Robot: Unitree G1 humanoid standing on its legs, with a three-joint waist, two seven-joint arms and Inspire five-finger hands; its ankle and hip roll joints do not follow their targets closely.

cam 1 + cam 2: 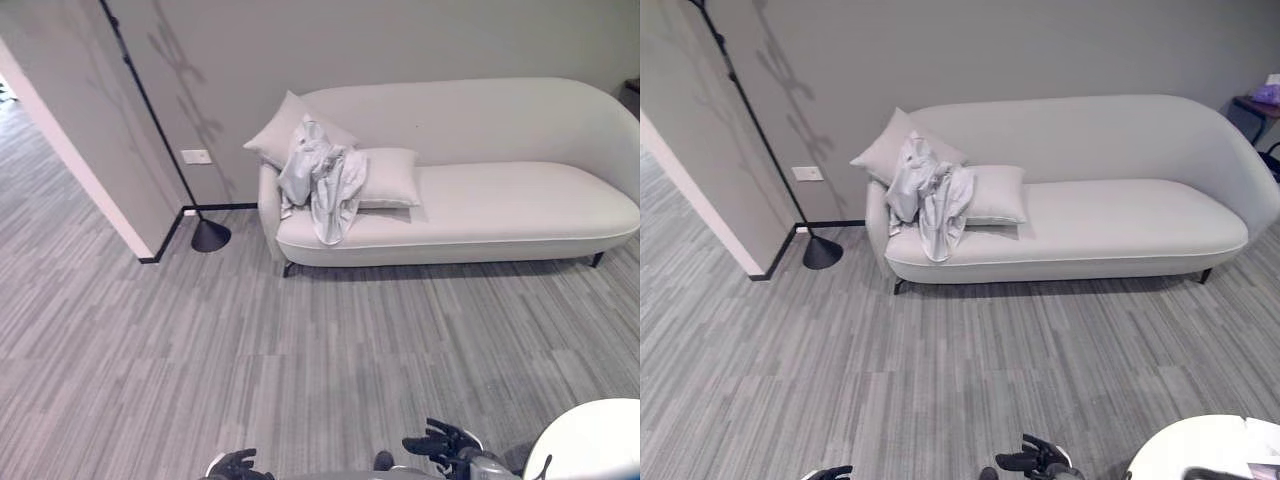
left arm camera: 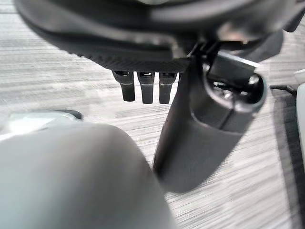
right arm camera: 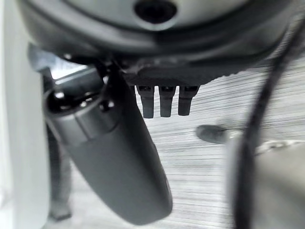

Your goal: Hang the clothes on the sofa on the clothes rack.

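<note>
Both hands hang empty at the frame's bottom edge, left hand (image 1: 238, 465) and right hand (image 1: 443, 443), fingers loosely extended. Sofa (image 1: 520, 200) spans centre-right. Grey clothes (image 1: 322, 180) drape over its left-end cushions (image 1: 390, 176). Black pole (image 1: 150, 110), upper left, possibly the rack.

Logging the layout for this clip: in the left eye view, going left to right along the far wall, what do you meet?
Floor lamp base → wall socket is above it, so unordered → grey garment → flat cushion → sofa seat.
</note>
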